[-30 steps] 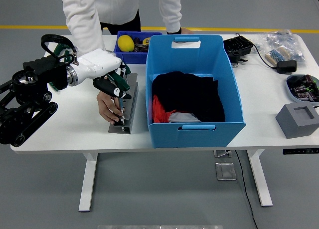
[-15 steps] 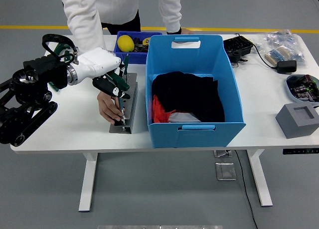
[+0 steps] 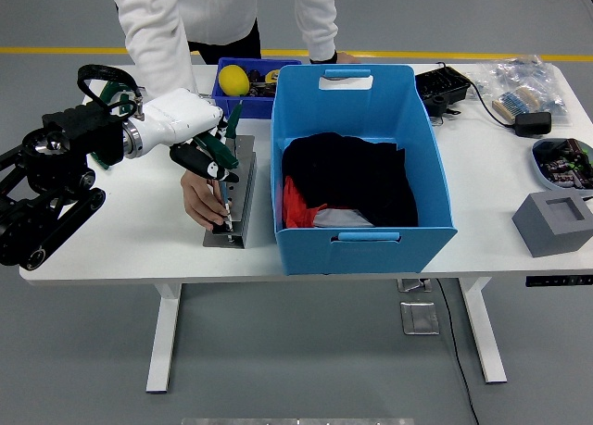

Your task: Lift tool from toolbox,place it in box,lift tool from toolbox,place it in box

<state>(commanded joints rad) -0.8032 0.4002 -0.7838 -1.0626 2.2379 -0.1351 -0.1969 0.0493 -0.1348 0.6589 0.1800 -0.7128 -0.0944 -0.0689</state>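
Observation:
A grey metal tool rack [image 3: 239, 198] stands on the white table [image 3: 139, 231] just left of the big blue box [image 3: 361, 175]. My left hand [image 3: 209, 155], white with black fingers, hovers over the rack's far half, shut on a green-handled tool [image 3: 225, 145]. A person's hand [image 3: 197, 203] steadies the rack's near left side, next to a slim screwdriver [image 3: 226, 210] standing in it. The blue box holds black and red cloth [image 3: 347, 184]. The right arm is out of view.
A small blue bin [image 3: 222, 99] with a yellow object [image 3: 233, 79] sits behind the rack. At the right lie a black device [image 3: 443, 88], plastic bags [image 3: 523, 81], a black adapter [image 3: 533, 122], a dish of parts [image 3: 562, 160] and a grey foam block [image 3: 554, 223].
My left hand has stayed almost in place with the green-handled tool. The person's hand stays on the rack.

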